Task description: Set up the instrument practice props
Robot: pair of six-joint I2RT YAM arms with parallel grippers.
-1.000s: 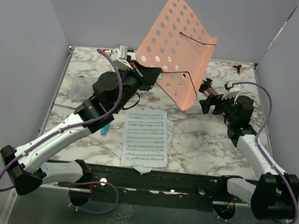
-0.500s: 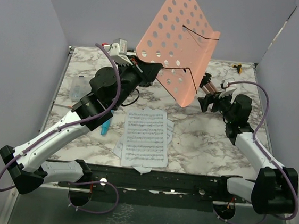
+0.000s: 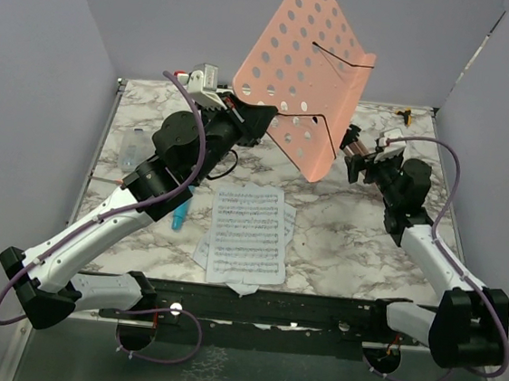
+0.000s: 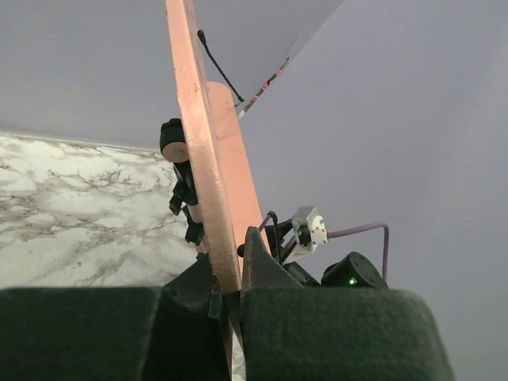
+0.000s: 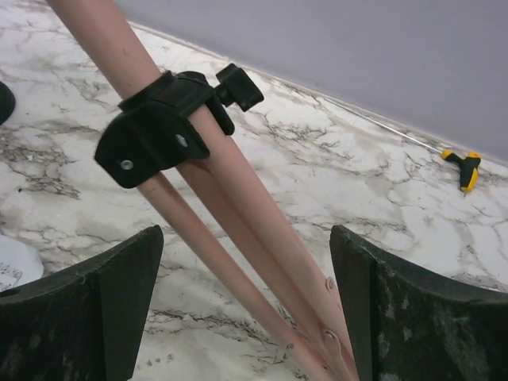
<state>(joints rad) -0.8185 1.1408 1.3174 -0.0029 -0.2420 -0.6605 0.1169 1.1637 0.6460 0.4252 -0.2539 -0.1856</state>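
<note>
1. top external view: the pink music stand [image 3: 303, 77] is being held tilted above the far worktop [image 3: 342, 227], its panel edge pinched by the left gripper [image 4: 234, 286].
2. its tripod legs [image 5: 238, 198] are being straddled, ungripped, by the wide right gripper [image 5: 246, 238].
3. risk: the thin edge could be slipping out, swinging the stand down.
4. sheet-music pages [image 3: 248, 231] and blue toy microphone [image 3: 179, 219] are lying below.

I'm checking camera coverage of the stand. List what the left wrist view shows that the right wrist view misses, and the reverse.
Left wrist only: the pink panel seen edge-on, pinched by its edge in the shut left jaws. Right wrist only: the open right jaws around the tripod legs, plus a small yellow-and-black tool. Both: part of the folded tripod legs with their black collar clamp, the marble table and grey wall.
</note>
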